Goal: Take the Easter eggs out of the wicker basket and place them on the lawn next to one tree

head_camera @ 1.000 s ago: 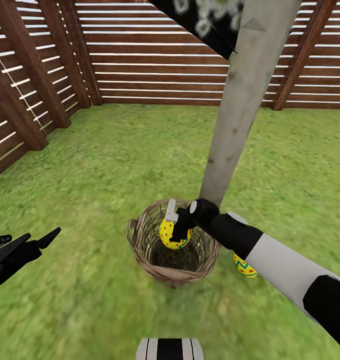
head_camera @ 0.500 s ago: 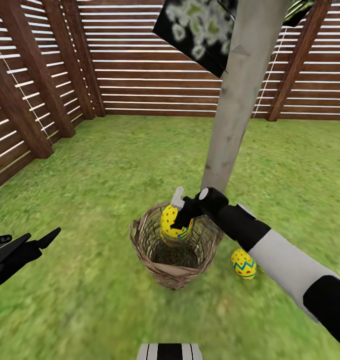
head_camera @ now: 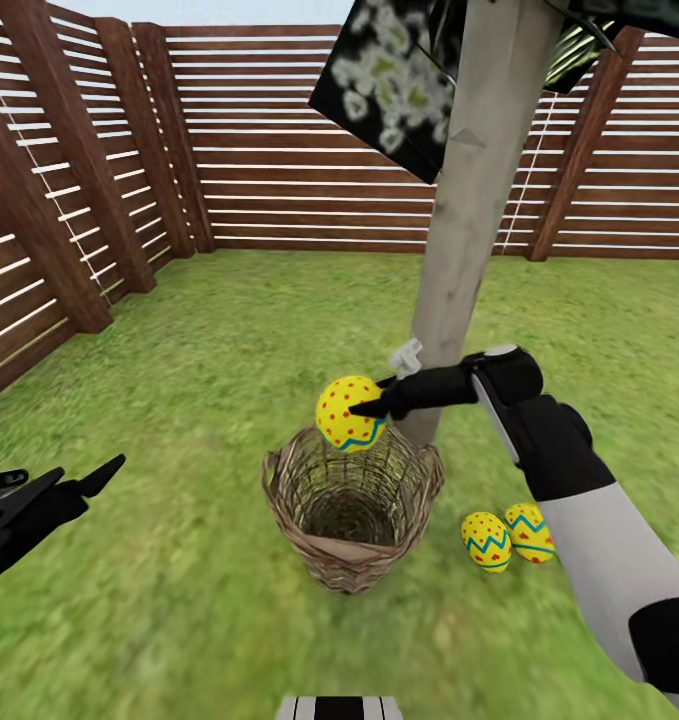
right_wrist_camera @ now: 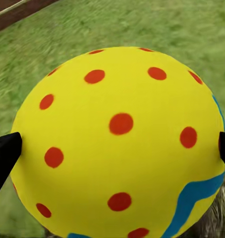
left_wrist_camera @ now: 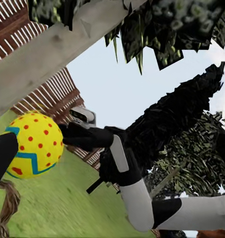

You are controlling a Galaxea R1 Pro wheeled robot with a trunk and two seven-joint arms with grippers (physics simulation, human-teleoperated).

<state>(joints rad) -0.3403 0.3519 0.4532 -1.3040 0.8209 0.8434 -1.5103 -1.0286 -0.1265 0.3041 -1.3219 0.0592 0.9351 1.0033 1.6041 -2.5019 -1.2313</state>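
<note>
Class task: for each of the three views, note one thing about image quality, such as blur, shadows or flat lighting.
Head view: the lawn is smeared, with no cast shadow under the basket. Left wrist view: the tree is dark against a pale sky; its foliage looks blocky. Right wrist view: the held egg is sharp and glare-free, and the grass behind it is blurred.

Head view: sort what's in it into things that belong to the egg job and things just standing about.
Belongs to the job:
- held egg, pinched in the right gripper, above the wicker basket
- two eggs on the lawn
- tree trunk
- lawn

Just standing about:
- wooden fence
- left gripper, open, idle
</note>
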